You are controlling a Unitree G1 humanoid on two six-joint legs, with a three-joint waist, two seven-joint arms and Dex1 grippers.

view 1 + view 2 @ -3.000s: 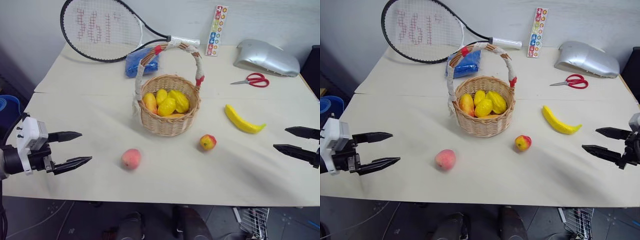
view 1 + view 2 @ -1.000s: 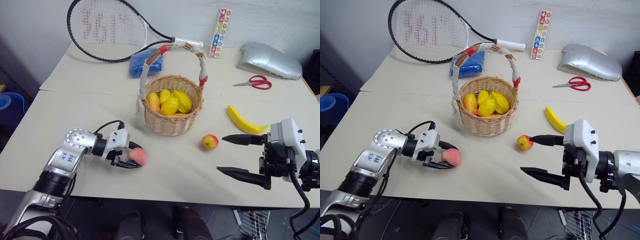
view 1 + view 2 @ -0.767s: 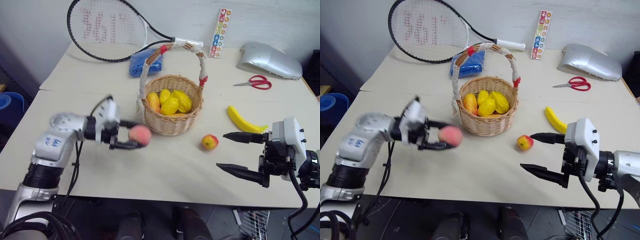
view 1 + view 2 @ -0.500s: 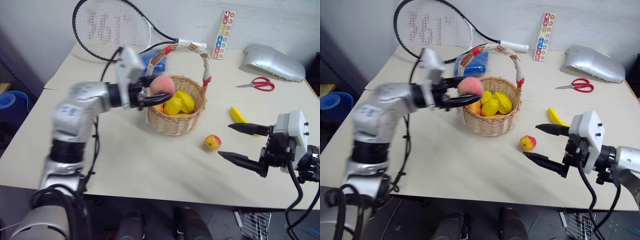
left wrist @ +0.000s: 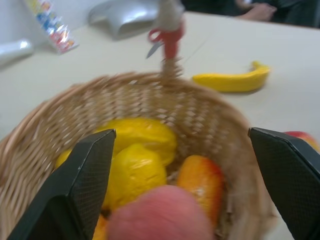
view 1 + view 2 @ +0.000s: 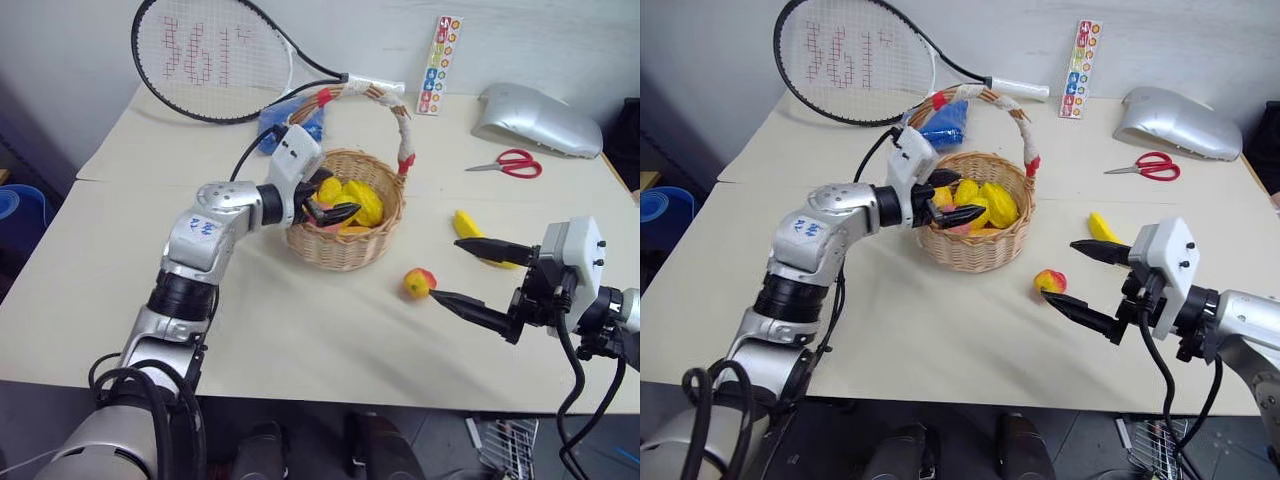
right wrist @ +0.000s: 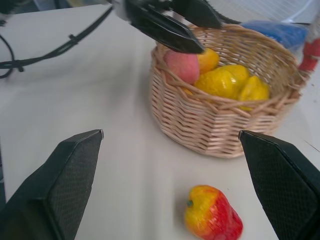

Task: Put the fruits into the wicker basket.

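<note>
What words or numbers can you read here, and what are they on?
"361": red, on the racket strings.
Blue marks on the left arm's grey shell: too small to read.
Print on the colourful strip by the wall: too small to read.

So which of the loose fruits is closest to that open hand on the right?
The apple, red and yellow, on the table just ahead of the right hand; the banana lies farther back.
</note>
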